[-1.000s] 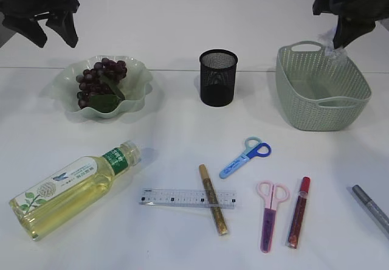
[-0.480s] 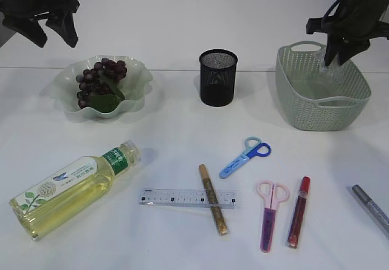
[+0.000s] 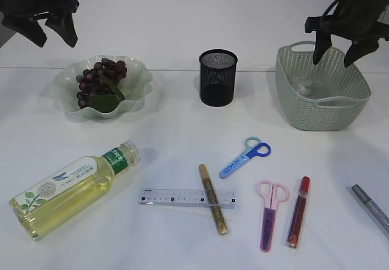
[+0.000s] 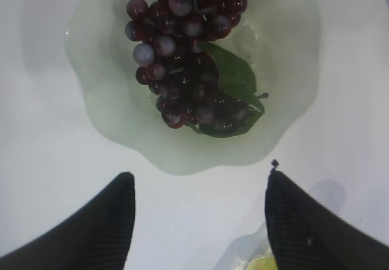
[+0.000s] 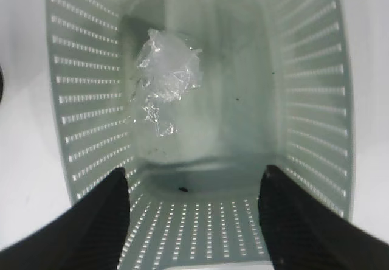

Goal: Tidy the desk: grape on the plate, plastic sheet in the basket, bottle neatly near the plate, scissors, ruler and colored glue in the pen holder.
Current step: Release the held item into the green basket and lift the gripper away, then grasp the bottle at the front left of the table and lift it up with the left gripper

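The grape (image 3: 99, 83) (image 4: 188, 57) lies on the green plate (image 3: 138, 69) (image 4: 103, 100). My left gripper (image 3: 56, 42) (image 4: 197, 182) hangs open above the plate's near rim, holding nothing. The crumpled plastic sheet (image 5: 167, 75) (image 3: 302, 86) rests on the floor of the basket (image 3: 322, 100) (image 5: 85, 100). Above it my right gripper (image 3: 333, 60) (image 5: 194, 182) is open and empty. The bottle (image 3: 73, 188) lies on its side at front left. The ruler (image 3: 187, 197), gold glue (image 3: 213, 199), red glue (image 3: 298, 211), blue scissors (image 3: 245, 157) and pink scissors (image 3: 270, 214) lie in front of the black mesh pen holder (image 3: 218, 77).
A silver pen (image 3: 371, 209) lies at the front right edge. The gold glue lies across the ruler's right end. Pen holder stands between plate and basket.
My right gripper came down over the basket and opened. The plastic sheet left its jaws and now lies inside the basket. The left arm has not moved.
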`<state>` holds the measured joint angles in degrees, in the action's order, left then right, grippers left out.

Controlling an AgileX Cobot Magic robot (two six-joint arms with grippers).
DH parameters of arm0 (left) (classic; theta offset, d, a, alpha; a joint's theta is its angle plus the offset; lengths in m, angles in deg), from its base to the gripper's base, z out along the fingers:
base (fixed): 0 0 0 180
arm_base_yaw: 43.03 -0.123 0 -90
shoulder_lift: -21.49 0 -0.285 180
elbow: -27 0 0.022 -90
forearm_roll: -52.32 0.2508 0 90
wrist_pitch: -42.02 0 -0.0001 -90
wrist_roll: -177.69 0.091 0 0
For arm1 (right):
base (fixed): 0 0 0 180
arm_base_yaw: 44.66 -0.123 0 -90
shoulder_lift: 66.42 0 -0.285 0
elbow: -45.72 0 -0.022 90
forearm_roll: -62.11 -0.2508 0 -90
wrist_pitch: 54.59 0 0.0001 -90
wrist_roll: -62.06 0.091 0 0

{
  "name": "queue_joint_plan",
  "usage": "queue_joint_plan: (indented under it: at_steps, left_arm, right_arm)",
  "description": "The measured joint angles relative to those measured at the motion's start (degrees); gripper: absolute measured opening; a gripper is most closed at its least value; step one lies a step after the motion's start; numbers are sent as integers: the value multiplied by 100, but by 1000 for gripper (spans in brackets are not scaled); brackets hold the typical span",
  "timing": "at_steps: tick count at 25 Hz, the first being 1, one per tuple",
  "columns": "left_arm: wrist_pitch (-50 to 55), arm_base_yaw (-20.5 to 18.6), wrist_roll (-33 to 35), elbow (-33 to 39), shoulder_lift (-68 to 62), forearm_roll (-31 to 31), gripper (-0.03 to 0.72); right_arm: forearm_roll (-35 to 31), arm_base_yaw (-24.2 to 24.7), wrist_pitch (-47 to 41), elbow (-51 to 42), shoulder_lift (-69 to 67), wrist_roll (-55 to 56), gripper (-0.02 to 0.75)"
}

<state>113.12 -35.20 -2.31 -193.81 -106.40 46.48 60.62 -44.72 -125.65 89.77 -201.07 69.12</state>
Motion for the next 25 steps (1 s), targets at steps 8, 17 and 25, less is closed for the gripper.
queue_joint_plan:
  at_steps: [8, 17, 25]
  left_arm:
    - [4, 0, 60, 0, 286, -238, 484]
    - [4, 441, 256, 776, 987, -405, 484]
    - [4, 590, 355, 1992, 1865, -37, 484]
  right_arm:
    - [-397, 0, 0, 0, 512, -9, 525]
    - [-651, 0, -15, -488, 1440, -57, 526]
    - [-404, -12, -15, -2554, 2799, -205, 526]
